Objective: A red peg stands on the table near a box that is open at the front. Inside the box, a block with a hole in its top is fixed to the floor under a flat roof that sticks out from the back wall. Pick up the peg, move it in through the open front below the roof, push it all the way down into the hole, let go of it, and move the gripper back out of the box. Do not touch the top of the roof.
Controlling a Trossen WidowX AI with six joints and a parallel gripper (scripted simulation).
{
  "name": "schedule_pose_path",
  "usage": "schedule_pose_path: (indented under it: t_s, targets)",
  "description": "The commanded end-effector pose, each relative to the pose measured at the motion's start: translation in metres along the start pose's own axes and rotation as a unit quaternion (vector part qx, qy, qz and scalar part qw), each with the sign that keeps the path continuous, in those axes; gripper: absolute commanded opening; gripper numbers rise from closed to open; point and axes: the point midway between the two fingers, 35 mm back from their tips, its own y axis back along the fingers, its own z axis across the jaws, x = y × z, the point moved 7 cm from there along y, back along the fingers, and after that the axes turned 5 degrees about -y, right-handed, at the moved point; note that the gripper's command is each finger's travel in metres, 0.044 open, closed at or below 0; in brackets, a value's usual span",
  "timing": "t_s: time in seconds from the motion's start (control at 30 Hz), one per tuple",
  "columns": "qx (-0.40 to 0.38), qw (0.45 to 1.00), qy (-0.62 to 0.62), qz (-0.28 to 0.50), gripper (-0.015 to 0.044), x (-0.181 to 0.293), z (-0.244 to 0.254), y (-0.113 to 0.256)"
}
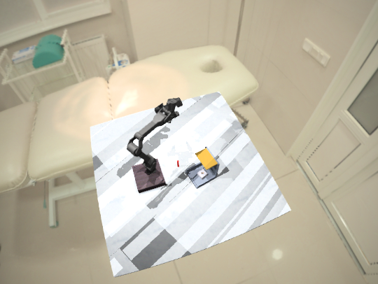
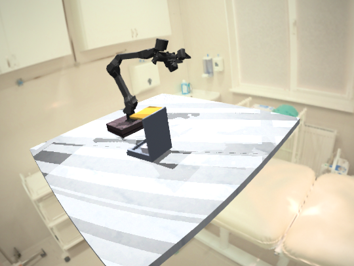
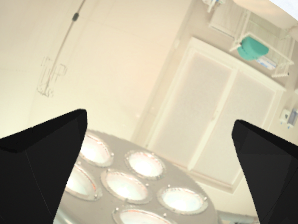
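Observation:
The small red peg [image 1: 178, 164] stands on the table between the arm's base and the box; the exterior view does not show it. The dark blue-grey box [image 1: 198, 182] [image 2: 158, 134] has a tall back wall with an orange roof [image 1: 206, 158] [image 2: 145, 113] sticking out from it. A whitish block [image 1: 204, 175] [image 2: 145, 149] with a dark hole in its top sits on the box floor. My gripper [image 1: 180, 108] [image 2: 182, 62] [image 3: 163, 123] is open and empty, raised high above the table and well away from peg and box. The wrist view shows neither.
The arm's dark base plate [image 1: 148, 180] [image 2: 119, 128] stands on the patterned table [image 1: 224, 210] [image 2: 131, 193], with the peg and box to one side of it. A padded couch [image 1: 150, 84] [image 2: 262, 196] stands beside the table.

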Motion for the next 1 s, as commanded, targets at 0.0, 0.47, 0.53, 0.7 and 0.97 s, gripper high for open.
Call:
schedule_pose_path:
  t_s: [0.0,0.47,0.53,0.7,0.97]
  targets:
    - [-0.001,1.000,-0.001,-0.001,0.0426,-0.001,0.000,0.001]
    - [-0.098,0.989,-0.078,-0.077,0.0440,-0.062,0.005,0.046]
    - [-0.112,0.986,-0.089,-0.088,0.0440,-0.071,0.004,0.053]
    - [-0.148,0.975,-0.119,-0.113,0.0440,-0.093,0.000,0.070]
    - [-0.203,0.952,-0.171,-0.152,0.0440,-0.128,-0.010,0.095]
